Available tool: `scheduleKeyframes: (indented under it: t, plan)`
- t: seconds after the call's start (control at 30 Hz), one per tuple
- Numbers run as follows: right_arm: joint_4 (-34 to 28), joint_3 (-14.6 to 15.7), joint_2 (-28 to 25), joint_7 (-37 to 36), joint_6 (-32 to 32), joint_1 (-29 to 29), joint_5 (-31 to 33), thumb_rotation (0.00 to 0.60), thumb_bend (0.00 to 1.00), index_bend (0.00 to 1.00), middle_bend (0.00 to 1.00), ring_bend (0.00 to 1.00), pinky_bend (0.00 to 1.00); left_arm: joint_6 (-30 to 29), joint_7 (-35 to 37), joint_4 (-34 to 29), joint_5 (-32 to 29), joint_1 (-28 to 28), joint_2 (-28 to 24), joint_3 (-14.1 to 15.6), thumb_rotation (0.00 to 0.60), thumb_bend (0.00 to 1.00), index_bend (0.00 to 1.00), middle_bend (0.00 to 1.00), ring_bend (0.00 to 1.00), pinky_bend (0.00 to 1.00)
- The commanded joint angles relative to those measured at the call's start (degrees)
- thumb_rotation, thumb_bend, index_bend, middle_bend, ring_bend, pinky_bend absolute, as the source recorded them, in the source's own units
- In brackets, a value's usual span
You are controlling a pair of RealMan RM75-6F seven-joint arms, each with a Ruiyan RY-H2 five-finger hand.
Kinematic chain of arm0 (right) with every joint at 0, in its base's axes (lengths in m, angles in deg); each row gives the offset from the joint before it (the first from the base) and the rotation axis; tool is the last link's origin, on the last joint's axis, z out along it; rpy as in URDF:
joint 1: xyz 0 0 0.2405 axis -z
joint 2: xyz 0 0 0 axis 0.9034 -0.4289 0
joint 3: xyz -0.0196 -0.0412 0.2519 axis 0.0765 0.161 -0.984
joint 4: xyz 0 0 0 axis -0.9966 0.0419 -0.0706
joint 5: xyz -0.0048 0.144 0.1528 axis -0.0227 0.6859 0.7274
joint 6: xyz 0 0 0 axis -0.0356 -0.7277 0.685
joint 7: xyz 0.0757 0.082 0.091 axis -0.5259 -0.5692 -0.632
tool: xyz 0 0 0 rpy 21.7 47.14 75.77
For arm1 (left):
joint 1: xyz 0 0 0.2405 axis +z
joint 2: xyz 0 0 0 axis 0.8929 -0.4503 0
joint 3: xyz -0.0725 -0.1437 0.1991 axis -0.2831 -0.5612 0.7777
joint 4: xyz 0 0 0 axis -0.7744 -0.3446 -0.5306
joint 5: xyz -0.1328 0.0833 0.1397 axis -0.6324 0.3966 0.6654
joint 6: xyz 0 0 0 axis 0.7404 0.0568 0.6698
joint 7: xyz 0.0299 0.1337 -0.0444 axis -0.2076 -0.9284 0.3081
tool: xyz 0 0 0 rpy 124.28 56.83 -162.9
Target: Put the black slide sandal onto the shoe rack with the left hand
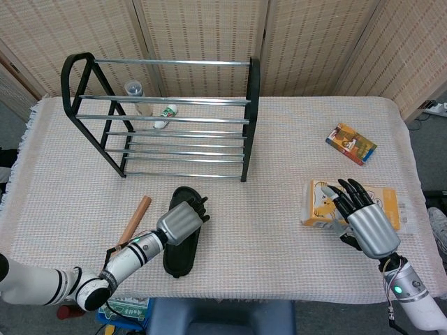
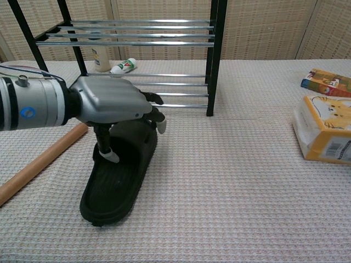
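Observation:
The black slide sandal lies flat on the cloth in front of the shoe rack, its toe pointing toward the rack. My left hand sits over its strap and grips it, fingers curled over the strap's far side and thumb down by the footbed. In the chest view the hand covers the strap, while the sandal shows its footbed and heel. The rack stands just behind, its rails bare. My right hand rests at the right with fingers spread, holding nothing.
A wooden stick lies left of the sandal, also in the chest view. A yellow tissue pack lies by my right hand. A colourful box is at the far right. A bottle and a tube lie behind the rack.

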Motion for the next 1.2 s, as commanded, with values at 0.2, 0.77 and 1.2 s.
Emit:
scheduleKeyframes:
  t: [0.2, 0.77, 1.2]
  plan:
    - [-1.27, 0.11, -0.31, 1.05, -0.27, 0.22, -0.49, 0.6, 0.54, 0.0, 0.14, 0.09, 0.06, -12.89, 22.37, 8.81, 32.31, 11.71, -4.15, 6.95, 0.6, 0.17, 0.23, 0.26, 0.06, 0.24]
    - [-4.7, 0.73, -0.98, 4.15, -0.76, 1.48, -0.91, 0.6, 0.54, 0.0, 0.14, 0.09, 0.06, -18.2, 24.97, 29.1, 47.05, 18.69, 2.14, 9.49, 0.6, 0.17, 0.23, 0.25, 0.06, 0.24]
    - [-6.12, 0.69, -1.11, 5.46, -0.61, 2.03, -0.56, 0.6, 0.54, 0.0, 0.14, 0.09, 0.06, -17.51, 25.55, 32.12, 51.7, 18.94, 6.18, 8.35, 0.6, 0.14, 0.2, 0.2, 0.06, 0.24]
